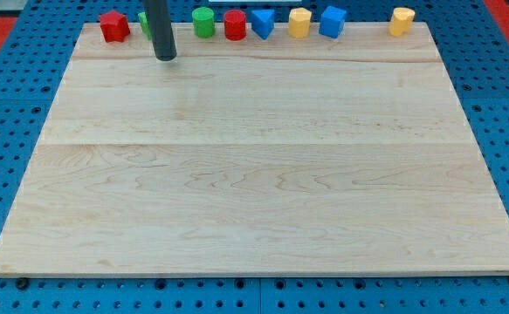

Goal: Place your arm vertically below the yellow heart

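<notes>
Writing or labels cannot be seen on any block or on the wooden board (254,174). Two yellow blocks stand in the row at the view's top: one (299,22) between the two blue blocks, the other (402,20) alone at the view's right end; which one is the heart is too small to tell. The row counts two red blocks (113,25) (235,24), two blue blocks (263,23) (332,21), one green block (203,22) in full sight and one green block (143,21) half hidden behind the rod. My tip (166,58) rests on the board just below this hidden green block, well apart from both yellow blocks. The arm carries no claw, only the dark rod.
</notes>
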Controlling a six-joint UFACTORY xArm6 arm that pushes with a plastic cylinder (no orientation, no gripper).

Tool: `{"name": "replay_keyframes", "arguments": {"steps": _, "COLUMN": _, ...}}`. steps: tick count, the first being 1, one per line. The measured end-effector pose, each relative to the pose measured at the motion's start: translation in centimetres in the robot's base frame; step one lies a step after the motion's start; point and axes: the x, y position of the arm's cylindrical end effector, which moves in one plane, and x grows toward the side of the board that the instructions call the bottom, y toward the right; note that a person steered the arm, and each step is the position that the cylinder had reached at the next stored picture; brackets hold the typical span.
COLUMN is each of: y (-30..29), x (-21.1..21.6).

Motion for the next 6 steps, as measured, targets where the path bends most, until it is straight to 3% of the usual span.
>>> {"name": "replay_keyframes", "arguments": {"steps": 1, "y": 1.0, "x": 1.6}}
{"name": "replay_keyframes", "arguments": {"steps": 2, "y": 7.0, "x": 6.7}}
{"name": "replay_keyframes", "arguments": {"steps": 4, "y": 25.5, "x": 7.6}}
{"name": "replay_keyframes", "arguments": {"steps": 6, "y": 36.3, "x": 7.6}}
